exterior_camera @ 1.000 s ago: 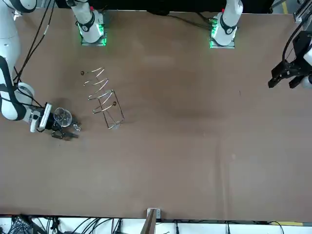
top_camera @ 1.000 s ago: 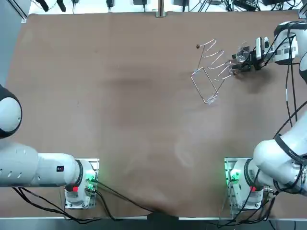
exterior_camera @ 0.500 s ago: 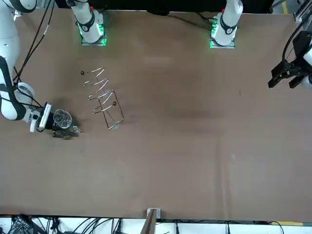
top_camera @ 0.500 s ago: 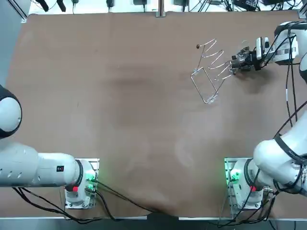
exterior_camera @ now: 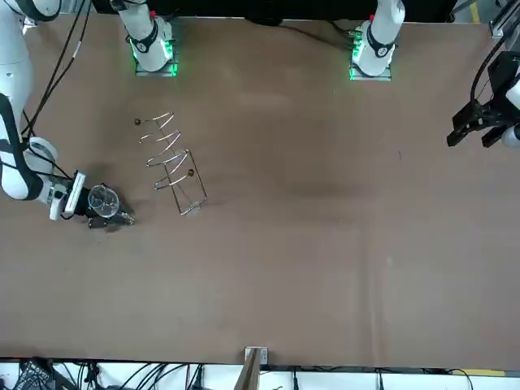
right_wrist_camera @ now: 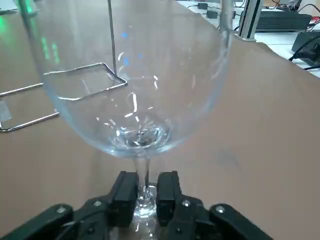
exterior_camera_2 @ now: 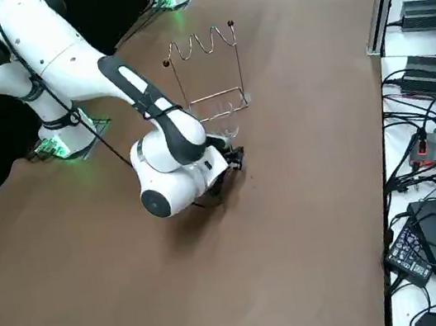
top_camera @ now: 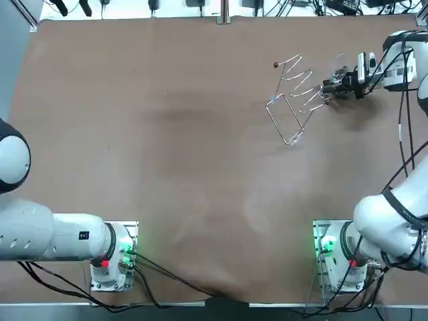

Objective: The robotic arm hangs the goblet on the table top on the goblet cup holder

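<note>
Over the last second, the right gripper [top_camera: 332, 87] edged closer to the wire goblet cup holder [top_camera: 294, 100], carrying the goblet [right_wrist_camera: 135, 100] with it. Its 2 fingers [right_wrist_camera: 124, 191] were clamped on the stem just below the bowl. The goblet hung just beside the holder's hooks, above the table's [top_camera: 167, 134] far right part.

Brown table [top_camera: 167, 134], black boxes [exterior_camera_2: 432, 12], cables [exterior_camera_2: 426, 146] alongside.
</note>
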You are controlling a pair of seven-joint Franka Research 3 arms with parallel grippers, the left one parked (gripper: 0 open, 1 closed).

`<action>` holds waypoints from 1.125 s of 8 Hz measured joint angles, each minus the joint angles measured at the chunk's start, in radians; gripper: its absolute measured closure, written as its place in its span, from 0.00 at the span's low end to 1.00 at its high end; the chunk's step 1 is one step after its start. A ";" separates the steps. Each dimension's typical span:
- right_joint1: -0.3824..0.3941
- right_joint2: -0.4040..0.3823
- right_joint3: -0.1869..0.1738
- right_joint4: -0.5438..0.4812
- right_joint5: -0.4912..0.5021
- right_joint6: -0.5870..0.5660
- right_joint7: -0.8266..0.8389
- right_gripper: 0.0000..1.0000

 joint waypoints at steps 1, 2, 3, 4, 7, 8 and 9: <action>-0.005 0.000 0.000 -0.002 0.009 -0.006 -0.001 0.89; -0.009 0.000 0.000 -0.003 0.012 -0.006 -0.001 0.89; -0.011 0.000 0.001 -0.004 0.013 -0.006 -0.001 0.89; -0.011 0.000 0.001 -0.004 0.014 -0.006 -0.001 0.89; -0.010 -0.005 -0.001 -0.002 0.009 0.004 0.001 0.89; -0.010 -0.010 -0.005 0.002 -0.004 0.015 0.010 0.89; -0.010 -0.025 -0.009 0.010 -0.035 0.042 0.026 0.89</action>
